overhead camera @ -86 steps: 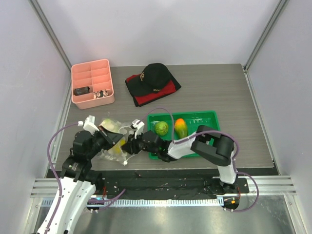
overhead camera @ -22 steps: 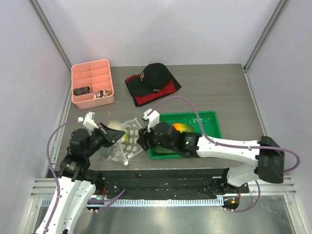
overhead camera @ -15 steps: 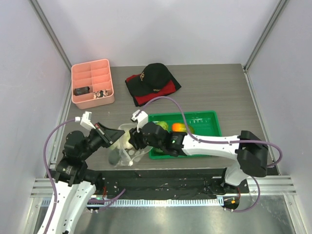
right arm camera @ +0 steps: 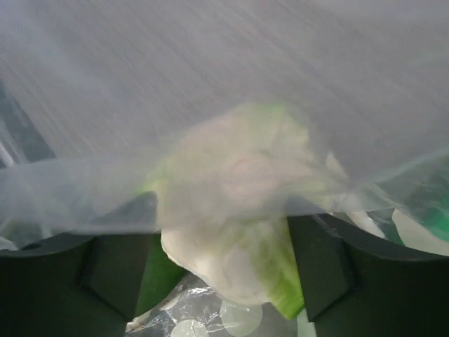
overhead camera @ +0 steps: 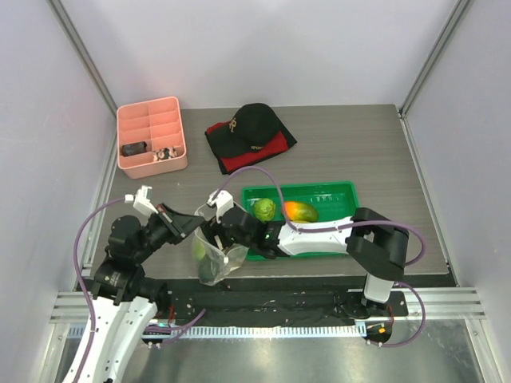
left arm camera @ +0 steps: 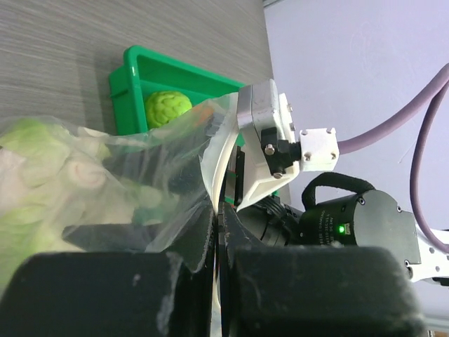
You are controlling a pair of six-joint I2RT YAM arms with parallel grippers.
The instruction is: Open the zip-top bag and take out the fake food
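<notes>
Shows a clear zip-top bag (overhead camera: 212,259) held up at the near edge of a grey table (overhead camera: 359,144), just left of a green tray (overhead camera: 335,188). Pinched at its top left edge by the left gripper (overhead camera: 196,219), clenched tight on the film. Met from the right by the right gripper (overhead camera: 214,233), fingers (right arm camera: 112,274) apart on either side of a lump inside the bag; impossible to tell whether gripping. Holds pale green and whitish fake food (right arm camera: 238,182) behind the film. In the tray, loose: a green cabbage (overhead camera: 264,209) beside an orange-yellow piece (overhead camera: 299,211).
</notes>
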